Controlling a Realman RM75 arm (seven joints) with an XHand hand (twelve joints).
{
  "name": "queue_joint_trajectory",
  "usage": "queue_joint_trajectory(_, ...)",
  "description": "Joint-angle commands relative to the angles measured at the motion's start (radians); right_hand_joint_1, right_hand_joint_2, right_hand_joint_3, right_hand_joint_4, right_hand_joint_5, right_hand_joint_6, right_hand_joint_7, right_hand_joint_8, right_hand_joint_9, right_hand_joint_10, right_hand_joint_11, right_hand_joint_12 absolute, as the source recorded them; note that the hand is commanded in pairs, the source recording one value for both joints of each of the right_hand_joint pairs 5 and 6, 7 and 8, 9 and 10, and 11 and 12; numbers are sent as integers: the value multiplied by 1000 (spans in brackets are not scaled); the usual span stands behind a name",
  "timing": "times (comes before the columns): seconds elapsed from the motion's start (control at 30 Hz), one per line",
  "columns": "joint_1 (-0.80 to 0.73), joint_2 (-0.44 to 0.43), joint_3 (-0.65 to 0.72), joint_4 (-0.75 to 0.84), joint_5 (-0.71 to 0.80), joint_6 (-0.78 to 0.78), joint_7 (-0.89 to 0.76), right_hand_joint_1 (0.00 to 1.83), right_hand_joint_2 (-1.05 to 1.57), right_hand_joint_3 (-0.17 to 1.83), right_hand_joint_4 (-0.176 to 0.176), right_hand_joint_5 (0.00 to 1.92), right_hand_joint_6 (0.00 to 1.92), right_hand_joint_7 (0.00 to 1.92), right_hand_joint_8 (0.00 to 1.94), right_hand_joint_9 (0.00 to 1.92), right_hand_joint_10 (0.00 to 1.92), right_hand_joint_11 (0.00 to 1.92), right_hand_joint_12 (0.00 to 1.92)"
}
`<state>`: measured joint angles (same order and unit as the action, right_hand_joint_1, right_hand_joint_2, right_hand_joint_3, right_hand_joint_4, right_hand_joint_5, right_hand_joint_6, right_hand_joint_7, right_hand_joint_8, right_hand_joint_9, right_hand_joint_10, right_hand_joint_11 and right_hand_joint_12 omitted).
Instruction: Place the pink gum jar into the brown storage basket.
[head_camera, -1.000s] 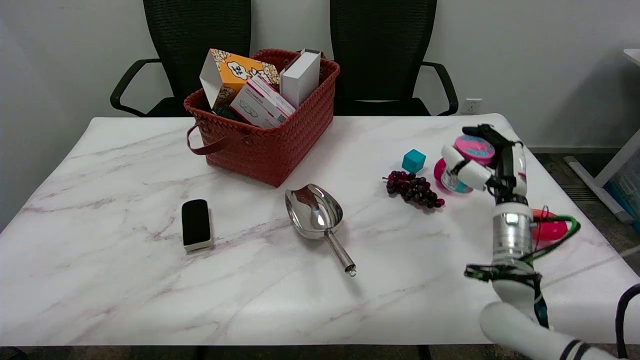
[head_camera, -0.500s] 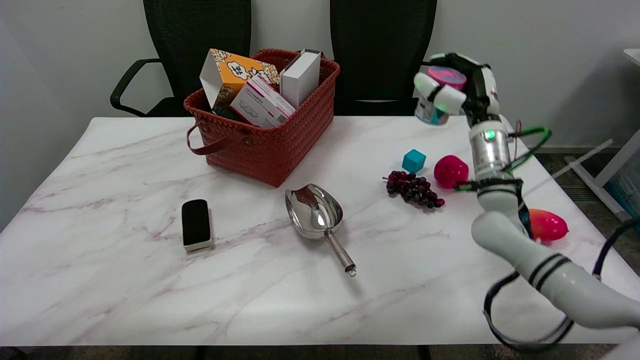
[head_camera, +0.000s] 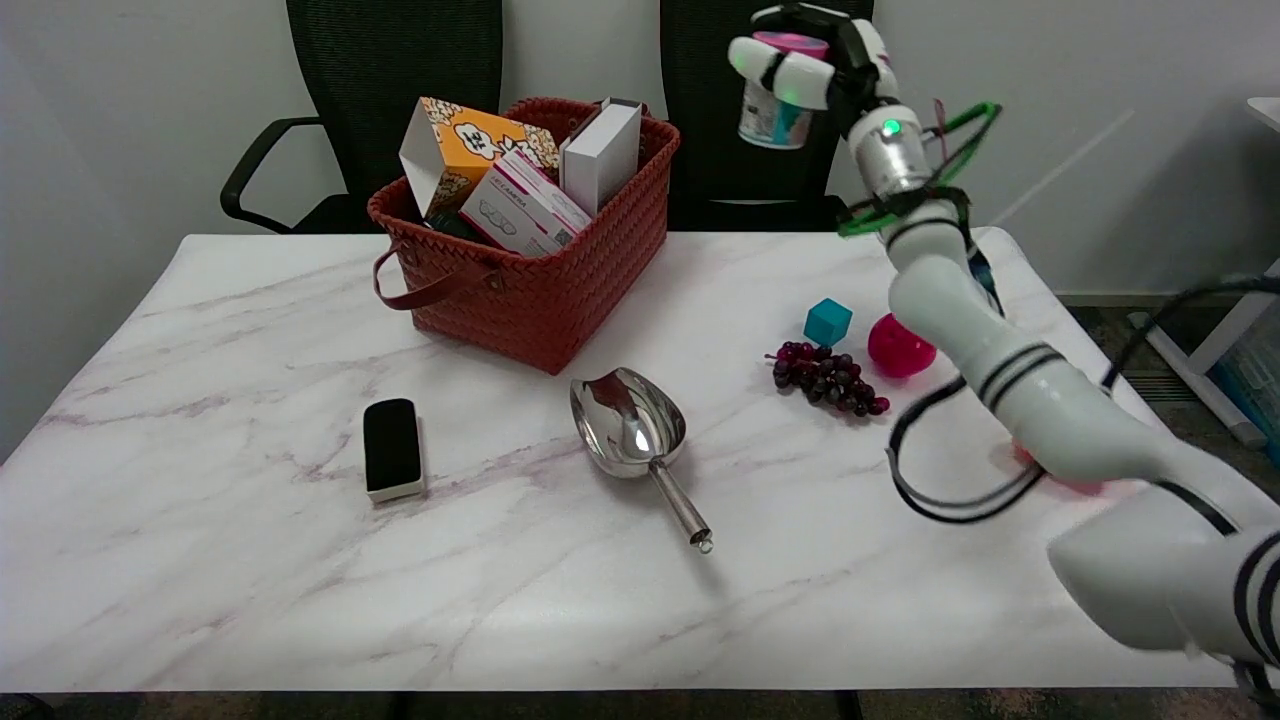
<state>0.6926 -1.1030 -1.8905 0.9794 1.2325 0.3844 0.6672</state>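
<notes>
My right hand (head_camera: 815, 65) is high in the air at the top of the head view, and it grips the pink gum jar (head_camera: 775, 112), whose pink lid shows between the fingers and whose pale body hangs below them. The jar is upright, well above the table, to the right of the brown storage basket (head_camera: 560, 290). The woven basket stands at the table's far left-centre and holds several boxes: an orange one, a pink-and-white one and a white one.
On the table lie a teal cube (head_camera: 827, 322), a bunch of dark grapes (head_camera: 828, 378), a pink ball (head_camera: 899, 346), a metal scoop (head_camera: 635, 428) and a black eraser (head_camera: 391, 448). Two black chairs (head_camera: 765, 110) stand behind the table.
My right hand has lifted the jar from the table's right side and carried it up and to the left, toward the basket. A pink ball that stood behind the jar now shows.
</notes>
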Motion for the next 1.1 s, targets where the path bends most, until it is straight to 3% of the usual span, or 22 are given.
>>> queue_joint_trajectory(0.03,606,-291,-176,-644,-4,-360,-29,1199,1272,542,0,802,802,1085,1085,1031,1031,775,775)
queue_joint_trajectory(0.37,557,-323,-179,-569,127,-403,-31,1182,1297,549,0,819,819,1096,1096,1045,1045,793,793)
queue_joint_trajectory(0.67,547,-338,-213,-492,132,-414,-32,1157,1369,586,0,842,842,1124,1124,1077,1077,848,848)
queue_joint_trajectory(1.1,579,-441,-227,-604,132,-494,-32,1158,1371,560,0,795,795,1116,1116,1078,1078,846,846)
